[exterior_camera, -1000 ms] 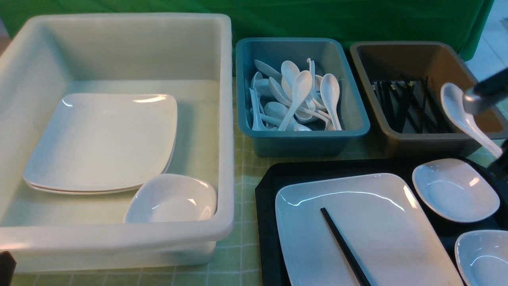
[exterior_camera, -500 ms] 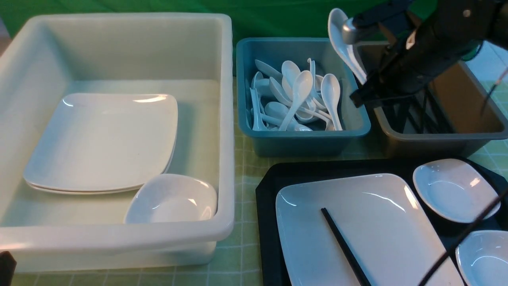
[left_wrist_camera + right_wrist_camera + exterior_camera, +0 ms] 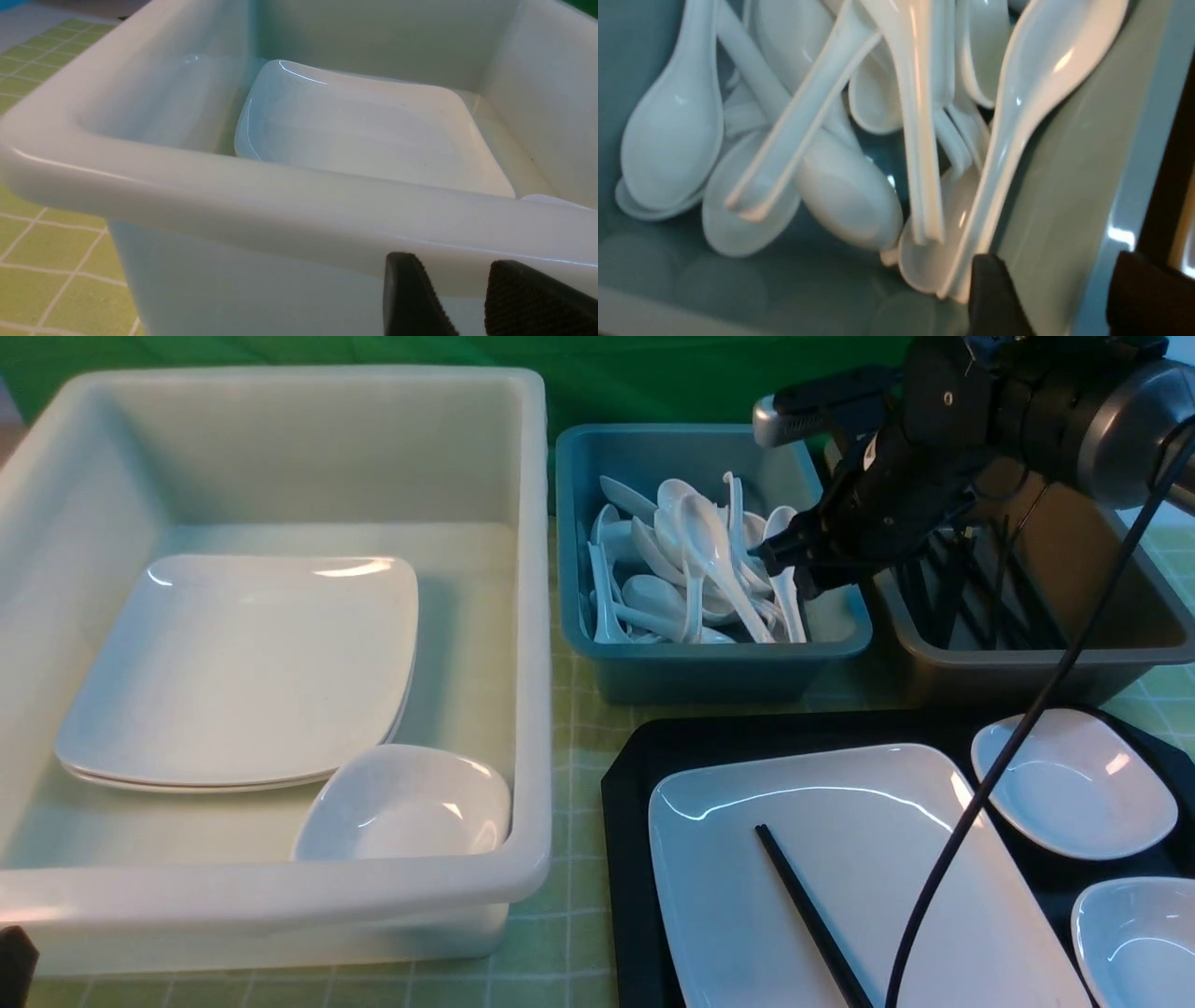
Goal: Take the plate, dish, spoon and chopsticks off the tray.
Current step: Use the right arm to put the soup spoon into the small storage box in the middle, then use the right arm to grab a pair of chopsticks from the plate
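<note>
Right wrist view: spoon in teal bin, beside parted empty right jaws

The table has a green checked cloth. On it sit a big white tub, a teal bin, a brown bin and a black tray.

One black tray, three small dishes, one white tub, two smaller bins

White tub, teal bin and brown bin stand on checked green cloth.
</note>
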Robot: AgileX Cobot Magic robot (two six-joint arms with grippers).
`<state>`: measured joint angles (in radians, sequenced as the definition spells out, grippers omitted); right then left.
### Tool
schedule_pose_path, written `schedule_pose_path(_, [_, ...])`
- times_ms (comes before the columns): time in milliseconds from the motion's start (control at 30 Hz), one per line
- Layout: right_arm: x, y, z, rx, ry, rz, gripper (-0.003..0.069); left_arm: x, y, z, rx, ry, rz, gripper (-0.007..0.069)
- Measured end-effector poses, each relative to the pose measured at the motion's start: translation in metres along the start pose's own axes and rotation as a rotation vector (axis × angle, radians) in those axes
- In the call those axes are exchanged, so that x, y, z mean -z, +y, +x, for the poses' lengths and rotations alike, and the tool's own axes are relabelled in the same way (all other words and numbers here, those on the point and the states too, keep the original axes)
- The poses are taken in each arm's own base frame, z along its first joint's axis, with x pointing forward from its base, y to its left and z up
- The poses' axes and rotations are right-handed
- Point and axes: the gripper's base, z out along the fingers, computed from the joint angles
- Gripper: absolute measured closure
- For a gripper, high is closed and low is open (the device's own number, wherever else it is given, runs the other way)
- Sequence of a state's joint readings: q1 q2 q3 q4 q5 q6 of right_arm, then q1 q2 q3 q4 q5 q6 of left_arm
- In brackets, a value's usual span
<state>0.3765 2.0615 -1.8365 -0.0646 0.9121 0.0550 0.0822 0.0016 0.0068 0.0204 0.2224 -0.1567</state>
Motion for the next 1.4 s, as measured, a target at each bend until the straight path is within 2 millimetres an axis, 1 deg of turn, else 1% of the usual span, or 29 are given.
schedule_pose_path(33, [0.012,-0.001,0.001,0.038,0.019,0.002,0.0335,0.000,0.000,0.000,0.000,0.000,0.000,0.0400])
schedule_pose_path(67, [0.012,-0.001,0.001,0.038,0.019,0.002,0.0335,0.000,0.000,0.000,0.000,0.000,0.000,0.0400])
schedule_pose_path(100, [0.029,-0.002,0.005,0.079,0.056,0.003,0.0369,0.000,0.000,0.000,0.000,0.000,0.000,0.0400])
schedule_pose_path(167, [0.048,-0.003,0.009,0.110,0.094,0.003,0.0408,0.000,0.000,0.000,0.000,0.000,0.000,0.0400])
schedule_pose_path(233, [0.076,-0.004,0.013,0.118,0.104,-0.003,0.0474,0.000,0.000,0.000,0.000,-0.001,0.000,0.0400])
schedule_pose_path(267, [0.083,-0.004,0.016,0.112,0.107,-0.010,0.0496,0.000,0.000,0.000,0.000,-0.002,0.000,0.0400])
schedule_pose_path(333, [0.103,-0.001,0.026,0.092,0.101,-0.045,0.0544,0.000,0.000,0.000,0.000,-0.002,0.000,0.0400])
schedule_pose_path(400, [0.117,0.006,0.040,0.081,0.109,-0.094,0.0573,0.000,0.000,0.000,0.000,-0.002,0.000,0.0400])
schedule_pose_path(500, [0.119,0.023,0.072,0.101,0.190,-0.154,0.0584,0.000,0.000,0.000,0.000,-0.002,0.000,0.0400])
schedule_pose_path(533, [0.113,0.032,0.092,0.121,0.251,-0.172,0.0582,0.000,0.000,0.000,0.000,-0.002,0.000,0.0400])
schedule_pose_path(600, [0.106,0.043,0.117,0.145,0.320,-0.188,0.0571,0.000,0.000,0.000,0.000,-0.002,0.000,0.0400])
schedule_pose_path(633, [0.102,0.051,0.131,0.152,0.352,-0.196,0.0553,0.000,0.000,0.000,0.000,-0.002,0.000,0.0400])
schedule_pose_path(667, [0.099,0.053,0.137,0.153,0.371,-0.195,0.0550,0.000,0.000,0.000,0.000,-0.002,0.000,0.0400])
schedule_pose_path(700, [0.090,0.063,0.159,0.166,0.417,-0.197,0.0510,0.000,0.000,0.000,0.000,-0.002,0.000,0.0400])
schedule_pose_path(733, [0.086,0.068,0.168,0.170,0.437,-0.197,0.0484,0.000,0.000,0.000,0.000,-0.002,0.000,0.0400])
schedule_pose_path(767, [0.079,0.076,0.181,0.189,0.457,-0.199,0.0439,0.000,0.000,0.000,0.000,-0.002,0.000,0.0400])
schedule_pose_path(833, [0.073,0.086,0.194,0.220,0.464,-0.205,0.0375,0.000,0.000,0.000,0.000,-0.002,0.000,0.0400])
schedule_pose_path(867, [0.072,0.088,0.197,0.228,0.463,-0.207,0.0359,0.000,0.000,0.000,0.000,-0.002,0.000,0.0400])
schedule_pose_path(900, [0.070,0.092,0.201,0.235,0.460,-0.210,0.0329,0.000,0.000,0.000,0.000,-0.002,0.000,0.0400])
schedule_pose_path(933, [0.069,0.100,0.205,0.247,0.441,-0.215,0.0270,0.000,0.000,0.000,0.000,-0.002,0.000,0.0400])
schedule_pose_path(1000, [0.068,0.105,0.206,0.244,0.413,-0.215,0.0239,0.000,0.000,0.000,0.000,-0.002,0.000,0.0400])
schedule_pose_path(1167, [0.067,0.106,0.204,0.221,0.389,-0.194,0.0225,0.000,0.000,0.000,0.000,-0.002,0.000,0.0400])
schedule_pose_path(1300, [0.066,0.102,0.203,0.199,0.379,-0.140,0.0223,0.000,0.000,0.000,0.000,-0.002,0.000,0.0400])
schedule_pose_path(1400, [0.066,0.102,0.203,0.175,0.379,-0.132,0.0223,0.000,0.000,0.000,0.000,-0.002,0.000,0.0400])
